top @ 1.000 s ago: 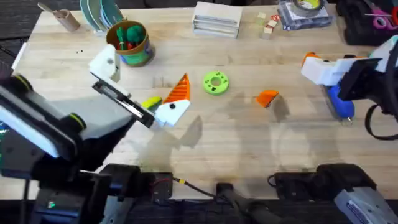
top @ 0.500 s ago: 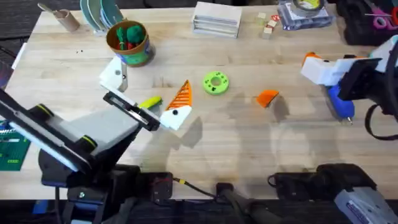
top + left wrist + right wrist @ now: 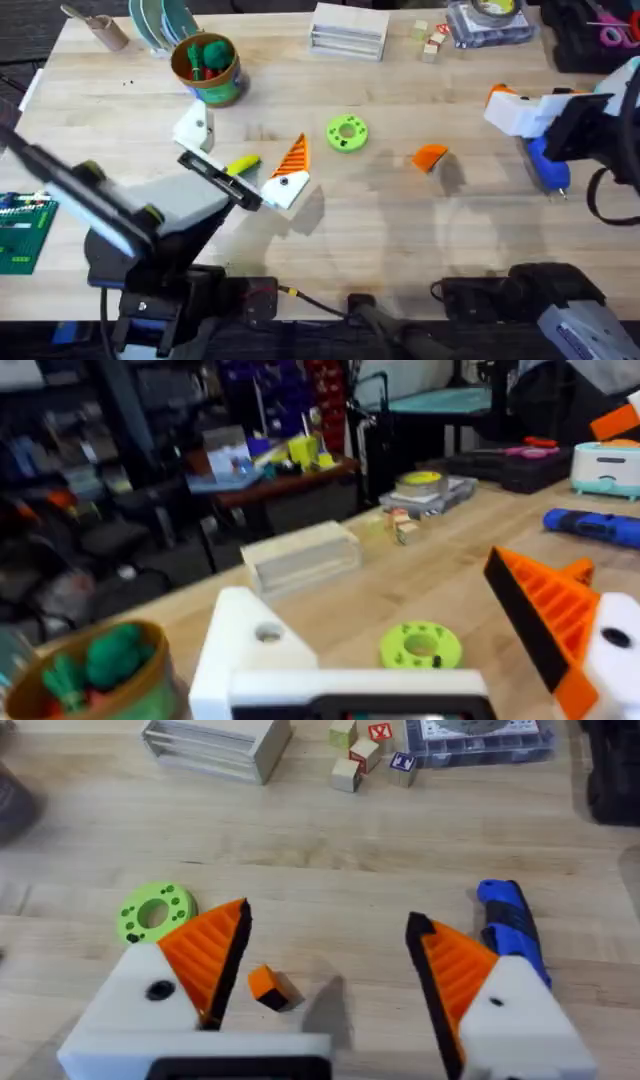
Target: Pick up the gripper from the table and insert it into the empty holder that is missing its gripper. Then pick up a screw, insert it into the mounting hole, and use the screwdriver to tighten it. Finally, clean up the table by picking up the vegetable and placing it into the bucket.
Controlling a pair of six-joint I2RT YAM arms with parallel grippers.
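Far left of the table, overhead view: a green circuit board lies at the edge beside the left arm's base. Back left, the bucket stands upright; it holds a round green toy and something red, seen also in the left wrist view. Behind it, a stack of blue-green plates leans on edge. Left hand low over the table just forward of the bucket, fingers spread wide: one white mount bare of its orange tip, with the mounting hole visible in its face, the other mount carrying an orange ribbed tip. The vegetable, yellow, lies on the table between the two fingers; contact cannot be judged. Right of the hand, a flat green disc with holes. Back centre, a pale rectangular block. Further right, the gripper, a loose orange wedge, rests alone on bare wood, well apart from both hands. Back right, small wooden cubes and a clear tray holding a tape roll. Far right, right hand held above the table, fingers spread, both orange tips in place, nothing between them. The screwdriver, blue, lies on the table just beside it.
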